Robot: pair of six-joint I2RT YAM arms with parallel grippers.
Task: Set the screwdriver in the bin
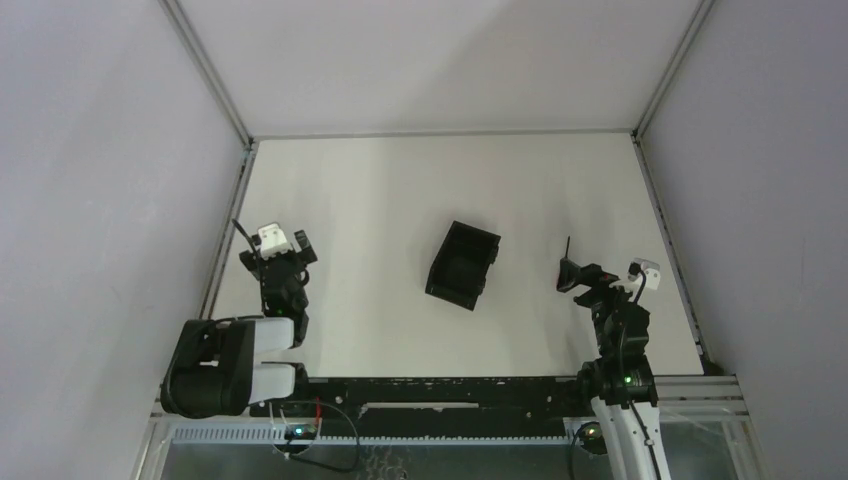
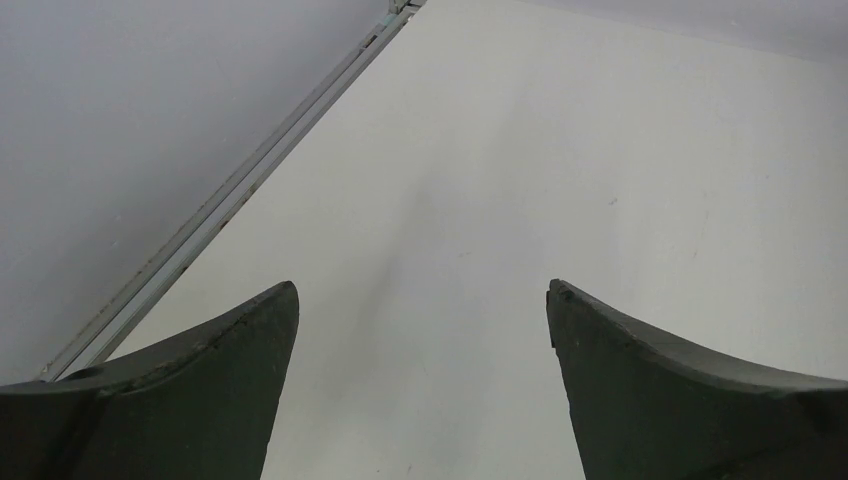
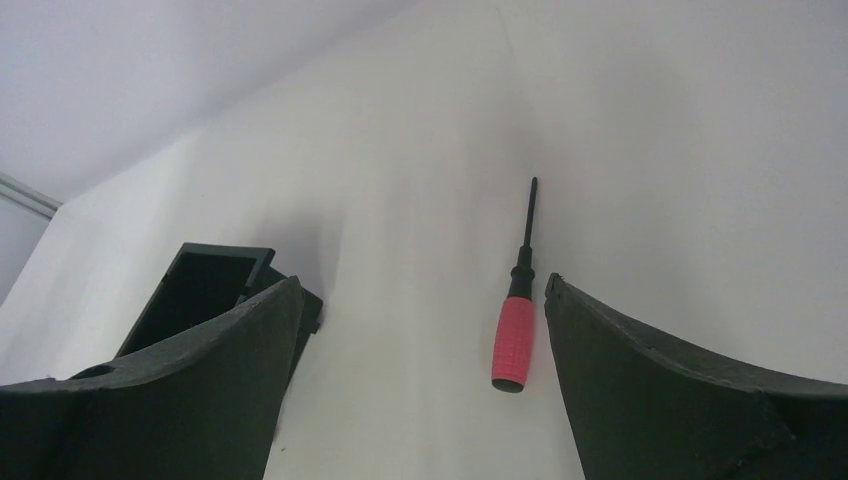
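Small red-handled screwdriver (image 3: 517, 305) with a thin dark shaft lies flat on white table (image 1: 380, 200), between right gripper (image 3: 420, 285) fingers, spread wide. Light, rigid, may roll; pinch the seemingly ribbed handle. Left gripper (image 2: 420, 290) fingers apart, empty. Black rectangular plastic bin (image 1: 450, 296) well apart.

So the left pincer (image 2: 421, 292) is spread wide here. Its two dark fingers (image 2: 200, 400) come up out of the bottom corners, one on each side, curved tips pointing in toward each other with a big gap between. In that gap you just get the plain white bench (image 2: 560, 170), running away toward the top of the shot. A silver metal rail (image 2: 240, 175) cuts diagonally from top middle down to the lower left along the bench edge, and a flat grey wall (image 2: 120, 120) fills the left side beyond it.
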